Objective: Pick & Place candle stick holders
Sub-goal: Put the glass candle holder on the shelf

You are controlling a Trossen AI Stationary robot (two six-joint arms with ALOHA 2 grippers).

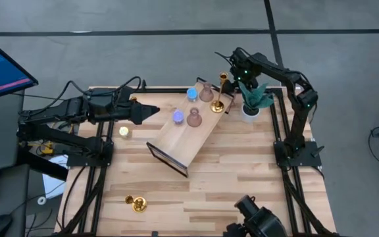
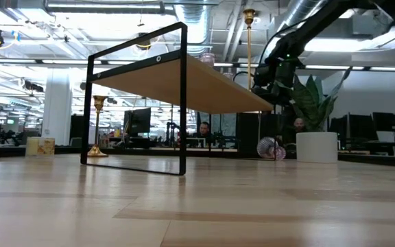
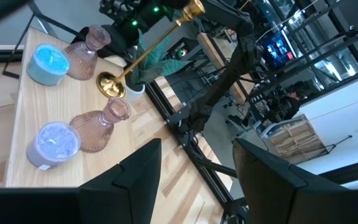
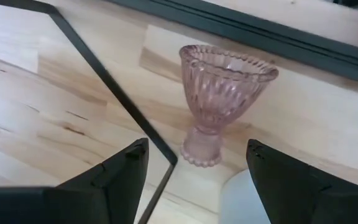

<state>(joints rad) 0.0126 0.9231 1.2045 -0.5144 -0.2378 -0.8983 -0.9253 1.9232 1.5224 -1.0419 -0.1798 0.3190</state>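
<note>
Reaching in from the tabletop's left edge, the left gripper (image 1: 155, 110) hanging over bare wood just short of the wooden shelf (image 1: 183, 141), fingers (image 3: 143, 171) standing apart around nothing. Glowing near the left edge beside that arm, a little yellow holder (image 1: 124, 131). Standing upright toward the tabletop's near edge, left of centre, a gold stemmed holder (image 1: 137, 203). Slanting across the middle of the tabletop, the black-framed shelf carrying four pieces on its far half: a violet holder (image 1: 177, 116) and a pink bulbous holder (image 1: 194, 118) side by side, a blue holder (image 1: 192, 94) and a second pink bulbous holder (image 1: 206, 93) closer to the far end. Standing at the shelf's far right corner, a tall gold holder (image 1: 218, 104), its base at the shelf edge. Hovering above the tabletop's far right corner beside the potted plant (image 1: 251, 100), the right gripper (image 1: 237, 74), fingers (image 4: 120, 174) spread wide with nothing between them. Lying on its side on the tabletop just outside the shelf's frame, under that gripper, a ribbed pink goblet holder (image 4: 219, 99).
</note>
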